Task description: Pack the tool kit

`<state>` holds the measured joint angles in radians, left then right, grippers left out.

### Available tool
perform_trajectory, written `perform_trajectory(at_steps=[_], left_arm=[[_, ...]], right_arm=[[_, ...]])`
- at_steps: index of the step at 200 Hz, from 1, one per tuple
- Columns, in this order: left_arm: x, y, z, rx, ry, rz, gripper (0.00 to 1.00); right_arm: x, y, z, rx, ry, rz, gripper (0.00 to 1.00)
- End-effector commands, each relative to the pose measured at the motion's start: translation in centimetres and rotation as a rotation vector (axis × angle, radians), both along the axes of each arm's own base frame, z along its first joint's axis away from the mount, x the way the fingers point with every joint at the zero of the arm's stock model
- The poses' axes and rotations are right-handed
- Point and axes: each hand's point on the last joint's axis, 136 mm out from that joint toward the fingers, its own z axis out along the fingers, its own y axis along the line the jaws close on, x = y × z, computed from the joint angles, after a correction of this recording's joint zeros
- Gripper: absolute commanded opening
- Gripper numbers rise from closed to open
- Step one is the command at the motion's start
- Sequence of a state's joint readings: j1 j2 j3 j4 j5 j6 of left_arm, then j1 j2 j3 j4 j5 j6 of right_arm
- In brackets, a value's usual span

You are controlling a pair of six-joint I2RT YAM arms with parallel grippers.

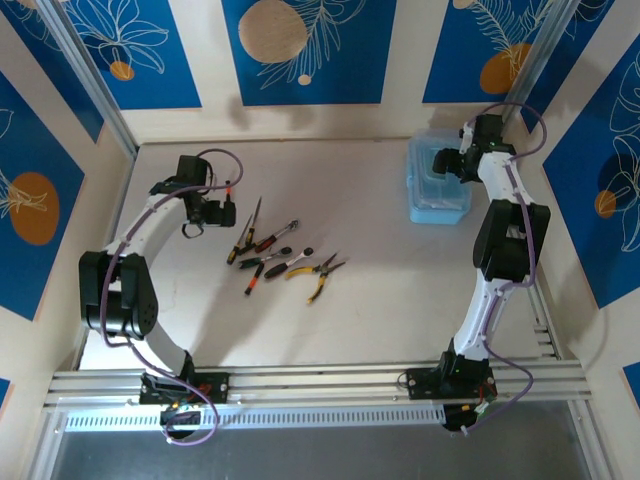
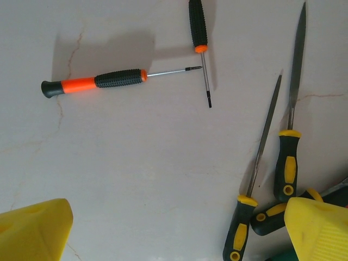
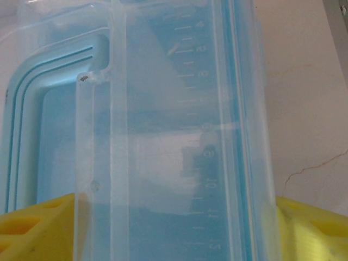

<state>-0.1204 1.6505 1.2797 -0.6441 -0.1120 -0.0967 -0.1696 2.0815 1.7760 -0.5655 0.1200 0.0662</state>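
The tool kit's light-blue case [image 1: 437, 185] with a clear lid [image 3: 163, 136] stands at the back right of the table. My right gripper [image 1: 447, 162] hangs over it, its yellow fingers [image 3: 38, 228] wide apart on either side of the case's edge; whether they touch it I cannot tell. The loose tools lie mid-table: yellow-handled pliers [image 1: 318, 272], orange-and-black screwdrivers [image 2: 95, 81] and yellow-and-black files [image 2: 288, 157]. My left gripper [image 1: 208, 215] hovers just left of this pile, open [image 2: 179, 228], with nothing held between its fingers.
Walls with blue panels close in the table at the back and both sides. An aluminium rail [image 1: 320, 385] carrying both arm bases runs along the near edge. Bare tabletop [image 1: 380, 270] separates the tools from the case.
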Motion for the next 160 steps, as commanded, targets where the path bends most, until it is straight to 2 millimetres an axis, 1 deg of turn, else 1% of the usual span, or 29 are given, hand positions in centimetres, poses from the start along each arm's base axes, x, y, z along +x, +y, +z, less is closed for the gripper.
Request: perform_trajectory(at_steps=[1, 8, 27, 47, 56, 81, 97, 113, 132, 145, 160], left_arm=[[-0.4, -1.0, 0.5, -0.043, -0.010, -0.019, 1.00], [-0.3, -1.1, 0.6, -0.051, -0.012, -0.021, 1.00], [-0.3, -1.6, 0.7, -0.073, -0.014, -0.030, 1.00], [-0.4, -2.1, 0.6, -0.084, -0.011, -0.041, 1.00], [-0.4, -2.4, 0.4, -0.089, -0.009, -0.048, 1.00], [-0.4, -3.2, 0.1, -0.096, 0.003, -0.067, 1.00], [-0.2, -3.6, -0.1, -0.095, 0.008, -0.078, 1.00], [-0.1, -4.3, -0.2, -0.102, 0.010, -0.092, 1.00], [0.1, -5.5, 0.2, -0.119, 0.006, -0.118, 1.00], [0.1, -6.8, 0.5, -0.139, 0.002, -0.150, 1.00], [0.1, -7.9, 0.9, -0.149, -0.007, -0.173, 1.00]], right_arm=[[-5.3, 5.7, -5.9, 0.050, 0.246, 0.097, 0.75], [-6.0, 6.6, -6.0, 0.051, 0.255, 0.102, 0.73], [-8.3, 8.5, -5.9, 0.050, 0.285, 0.086, 0.72], [-11.4, 10.5, -5.8, 0.058, 0.315, 0.059, 0.71], [-12.9, 11.8, -5.8, 0.073, 0.331, 0.051, 0.71], [-17.0, 14.3, -6.7, 0.070, 0.392, 0.021, 0.70], [-18.9, 15.5, -7.6, 0.091, 0.420, 0.006, 0.69], [-19.7, 17.0, -8.5, 0.150, 0.429, 0.023, 0.69], [-19.9, 18.7, -9.2, 0.239, 0.429, 0.066, 0.68], [-19.7, 19.9, -9.3, 0.321, 0.417, 0.099, 0.67], [-19.6, 21.5, -8.7, 0.459, 0.386, 0.152, 0.65]])
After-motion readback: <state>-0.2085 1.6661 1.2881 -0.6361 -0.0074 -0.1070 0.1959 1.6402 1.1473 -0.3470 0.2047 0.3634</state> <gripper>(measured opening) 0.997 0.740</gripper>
